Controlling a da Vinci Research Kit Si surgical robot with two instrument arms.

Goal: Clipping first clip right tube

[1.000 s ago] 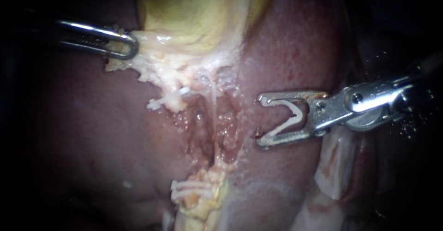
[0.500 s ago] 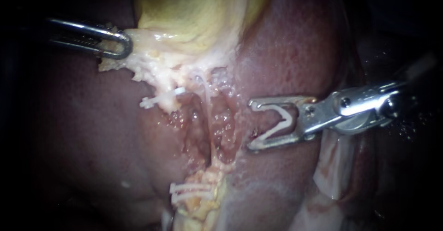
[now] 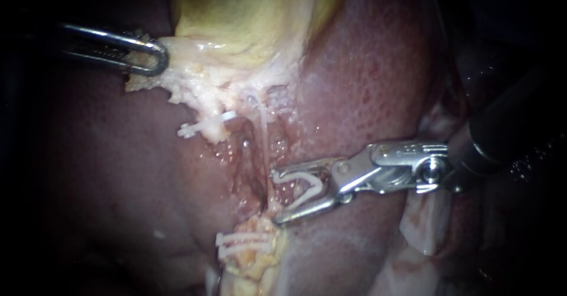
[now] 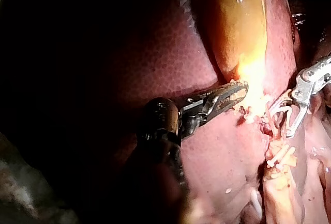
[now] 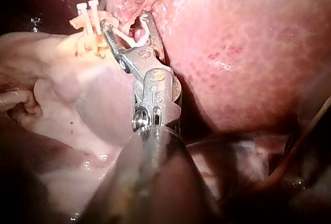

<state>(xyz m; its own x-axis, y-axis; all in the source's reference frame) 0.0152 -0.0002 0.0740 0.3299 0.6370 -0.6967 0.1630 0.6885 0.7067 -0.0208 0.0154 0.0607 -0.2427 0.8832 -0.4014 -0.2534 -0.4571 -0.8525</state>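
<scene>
My left instrument (image 3: pixel 147 59) comes in at the upper left, its jaws shut on the pale tissue (image 3: pixel 189 89) at the lower edge of the yellow gallbladder (image 3: pixel 248 18). A thin pale tube (image 3: pixel 260 127) runs down the raw bed below it. My right instrument (image 3: pixel 276 197) holds an open white clip (image 3: pixel 304 186); its jaws stand wide apart, with their tips at the tube's lower stretch. The left wrist view shows the left instrument (image 4: pixel 235 93) on the tissue and the right instrument (image 4: pixel 285 116) beside it. In the right wrist view the right instrument (image 5: pixel 126 21) carries the clip (image 5: pixel 135 39).
A white clip (image 3: pixel 204 124) sits on a stump left of the tube. Several white clips (image 3: pixel 242 243) cross the pale stump below. Red liver (image 3: pixel 366 83) surrounds the bed; pale fatty tissue (image 3: pixel 425 219) lies under the right shaft.
My right instrument has moved left and down off the liver surface, bringing the open clip to the tube. The left instrument keeps its hold on the tissue.
</scene>
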